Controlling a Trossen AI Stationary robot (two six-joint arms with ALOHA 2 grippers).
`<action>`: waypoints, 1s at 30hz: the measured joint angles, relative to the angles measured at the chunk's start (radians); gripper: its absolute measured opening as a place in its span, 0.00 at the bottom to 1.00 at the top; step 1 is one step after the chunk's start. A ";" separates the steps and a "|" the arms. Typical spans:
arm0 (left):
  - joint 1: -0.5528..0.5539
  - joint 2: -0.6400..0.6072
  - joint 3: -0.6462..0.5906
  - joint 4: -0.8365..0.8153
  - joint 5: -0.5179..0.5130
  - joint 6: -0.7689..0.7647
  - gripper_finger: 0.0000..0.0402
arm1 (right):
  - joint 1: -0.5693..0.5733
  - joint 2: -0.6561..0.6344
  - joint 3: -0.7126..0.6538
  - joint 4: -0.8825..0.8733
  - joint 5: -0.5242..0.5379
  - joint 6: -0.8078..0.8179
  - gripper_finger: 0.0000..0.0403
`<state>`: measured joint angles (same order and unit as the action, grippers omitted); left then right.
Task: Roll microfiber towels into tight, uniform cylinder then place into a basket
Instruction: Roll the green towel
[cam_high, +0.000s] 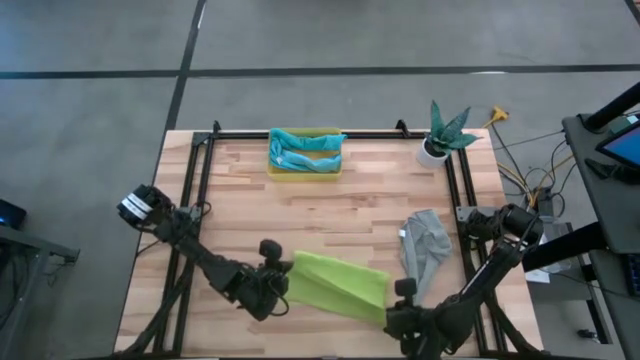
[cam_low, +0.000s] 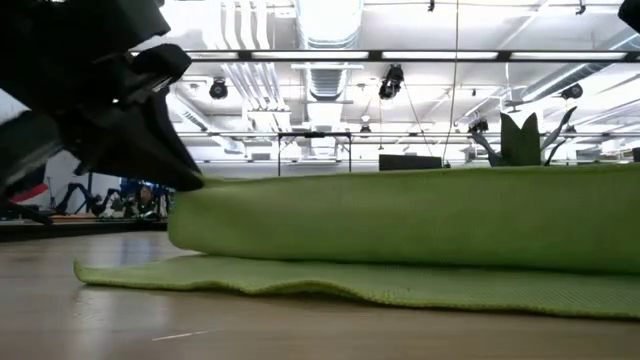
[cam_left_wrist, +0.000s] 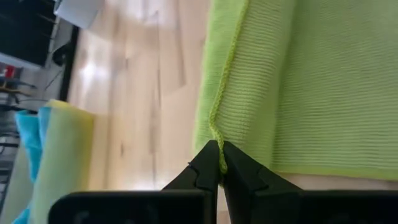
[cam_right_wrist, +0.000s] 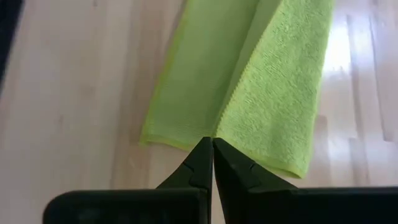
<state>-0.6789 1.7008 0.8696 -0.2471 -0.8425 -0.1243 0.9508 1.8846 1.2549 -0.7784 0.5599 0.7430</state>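
The lime green towel (cam_high: 335, 285) lies near the table's front edge. It is folded lengthwise, with its lower layer (cam_low: 330, 280) flat on the wood and its upper part (cam_low: 400, 220) raised above that. My left gripper (cam_high: 282, 280) is shut on the towel's left end. My right gripper (cam_high: 398, 300) is shut on its right end. The grey towel (cam_high: 425, 245) lies crumpled on the table beyond my right gripper. The yellow basket (cam_high: 305, 172) stands at the far edge with teal and light blue cloth (cam_high: 305, 150) inside. My left gripper pinches the towel's stitched edge (cam_left_wrist: 216, 130) at the left end between its two fingertips (cam_left_wrist: 205, 165), coming slanting down from the table's left. That end is held off the wood; the lower layer stays on the table. My right gripper pinches the towel's right end between its fingertips (cam_right_wrist: 202, 155), where the folded-over layer's edge (cam_right_wrist: 222, 121) meets the lower layer. It points steeply down from the table's right. The upper cloth between my grippers is held fairly taut off the table.
A white plant pot (cam_high: 433, 150) stands at the far right corner. A black frame rail (cam_high: 300, 135) runs along the table's far side and down both flanks. Bare wood lies between the green towel and the basket.
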 joint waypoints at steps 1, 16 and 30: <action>-0.005 0.000 0.000 0.000 0.006 -0.001 0.00 | 0.000 0.000 0.000 -0.011 0.000 0.000 0.02; -0.024 0.046 0.003 0.011 0.106 -0.054 0.00 | 0.000 0.000 -0.016 -0.086 -0.014 0.035 0.02; -0.024 0.046 0.009 0.030 0.106 -0.053 0.00 | 0.000 0.035 -0.040 0.236 -0.011 -0.110 0.12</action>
<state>-0.7025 1.7470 0.8783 -0.2174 -0.7361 -0.1776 0.9512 1.9193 1.2152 -0.5424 0.5488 0.6329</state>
